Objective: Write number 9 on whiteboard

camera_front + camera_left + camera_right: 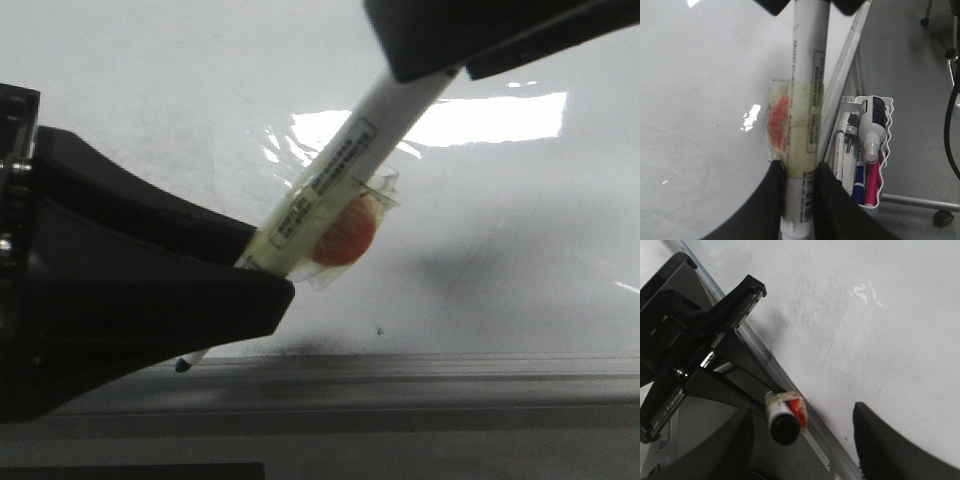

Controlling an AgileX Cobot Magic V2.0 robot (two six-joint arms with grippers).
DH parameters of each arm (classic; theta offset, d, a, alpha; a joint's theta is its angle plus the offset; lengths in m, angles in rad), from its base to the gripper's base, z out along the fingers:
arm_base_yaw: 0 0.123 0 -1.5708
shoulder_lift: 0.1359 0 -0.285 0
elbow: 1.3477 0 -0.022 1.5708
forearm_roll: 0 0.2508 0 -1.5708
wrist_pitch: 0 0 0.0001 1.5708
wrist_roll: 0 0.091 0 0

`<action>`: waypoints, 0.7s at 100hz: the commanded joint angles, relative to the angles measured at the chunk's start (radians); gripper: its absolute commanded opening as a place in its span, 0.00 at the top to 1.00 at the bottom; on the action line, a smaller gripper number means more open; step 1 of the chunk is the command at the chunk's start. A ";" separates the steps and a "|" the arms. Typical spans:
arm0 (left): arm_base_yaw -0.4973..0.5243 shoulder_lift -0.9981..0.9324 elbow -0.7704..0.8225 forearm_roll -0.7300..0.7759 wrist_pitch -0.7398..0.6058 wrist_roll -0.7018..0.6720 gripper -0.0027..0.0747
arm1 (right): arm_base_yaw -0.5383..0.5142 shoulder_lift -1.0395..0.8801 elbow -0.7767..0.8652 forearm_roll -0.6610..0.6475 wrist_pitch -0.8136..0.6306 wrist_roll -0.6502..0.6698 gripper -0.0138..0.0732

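Your left gripper [799, 200] is clamped on a white marker [340, 170], its black fingers [772, 210] pressed against the barrel below a yellowed tape wrap with an orange-red patch [345, 238]. In the front view the marker leans tilted, its dark tip [183, 366] low beside the grey edge rail [420, 385] of the whiteboard [150, 90]. Your right gripper [800, 440] stands wide, its fingers [900, 440] well apart on either side of the marker's upper end without gripping it. You cannot find any drawn figure on the board's visible surface. A white basket [887, 150] of markers sits beside the board.
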 commanded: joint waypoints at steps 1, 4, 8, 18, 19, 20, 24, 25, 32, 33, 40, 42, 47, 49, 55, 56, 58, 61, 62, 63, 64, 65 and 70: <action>0.000 -0.013 -0.030 -0.002 -0.074 -0.005 0.99 | 0.002 0.038 -0.048 0.052 -0.053 -0.010 0.41; 0.000 -0.013 -0.030 -0.002 -0.075 -0.005 0.99 | 0.002 0.052 -0.050 0.065 -0.047 -0.010 0.41; 0.000 -0.013 -0.030 -0.002 -0.075 -0.005 0.99 | 0.002 0.072 -0.053 0.071 -0.040 -0.010 0.43; 0.000 -0.013 -0.030 -0.002 -0.075 -0.005 0.99 | 0.002 0.103 -0.053 0.080 -0.042 -0.010 0.55; 0.000 -0.013 -0.030 -0.002 -0.075 -0.005 0.99 | 0.002 0.105 -0.053 0.080 -0.042 -0.010 0.56; 0.000 -0.013 -0.030 -0.002 -0.075 -0.005 0.99 | 0.002 0.107 -0.053 0.082 -0.042 -0.010 0.58; 0.000 -0.013 -0.030 -0.002 -0.075 -0.005 0.99 | 0.002 0.109 -0.053 0.086 -0.043 -0.010 0.64; 0.000 -0.013 -0.030 -0.002 -0.075 -0.005 0.99 | 0.002 0.109 -0.053 0.086 -0.046 -0.010 0.67; 0.000 -0.013 -0.030 -0.009 -0.075 -0.005 0.99 | 0.002 0.109 -0.053 0.086 -0.050 -0.010 0.79; 0.000 -0.013 -0.030 -0.011 -0.075 -0.005 0.99 | 0.002 0.109 -0.053 0.086 -0.052 -0.010 0.80; 0.000 -0.013 -0.030 -0.013 -0.075 -0.005 0.95 | 0.002 0.109 -0.053 0.086 -0.056 -0.010 0.90; 0.000 -0.013 -0.030 -0.013 -0.075 -0.005 0.92 | 0.002 0.109 -0.053 0.086 -0.056 -0.010 0.92; 0.000 -0.013 -0.030 -0.013 -0.075 -0.005 0.83 | 0.002 0.109 -0.053 0.086 -0.056 -0.010 0.92; 0.000 -0.013 -0.030 -0.013 -0.075 -0.005 0.78 | 0.002 0.109 -0.053 0.086 -0.056 -0.010 0.92; 0.000 -0.013 -0.030 -0.015 -0.076 -0.009 0.67 | 0.002 0.109 -0.053 0.086 -0.054 -0.010 0.92; 0.000 -0.013 -0.030 -0.017 -0.076 -0.009 0.65 | 0.002 0.109 -0.053 0.086 -0.054 -0.010 0.92; 0.000 -0.013 -0.030 -0.022 -0.078 -0.009 0.62 | 0.002 0.109 -0.053 0.086 -0.057 -0.010 0.92; 0.000 -0.017 -0.030 -0.036 -0.076 -0.009 0.58 | 0.002 0.109 -0.053 0.084 -0.059 -0.010 0.92; 0.000 -0.018 -0.030 -0.045 -0.074 -0.009 0.58 | 0.002 0.109 -0.053 0.084 -0.062 -0.010 0.92; 0.000 -0.022 -0.030 -0.049 -0.074 -0.009 0.57 | 0.002 0.109 -0.053 0.084 -0.065 -0.010 0.92; 0.000 -0.024 -0.030 -0.054 -0.068 -0.009 0.57 | 0.002 0.109 -0.053 0.084 -0.065 -0.010 0.92; 0.000 -0.027 -0.030 -0.065 -0.066 -0.009 0.56 | 0.002 0.109 -0.053 0.084 -0.068 -0.010 0.92; 0.004 -0.049 -0.030 -0.106 -0.054 -0.009 0.56 | -0.001 0.107 -0.053 0.081 -0.068 -0.010 0.92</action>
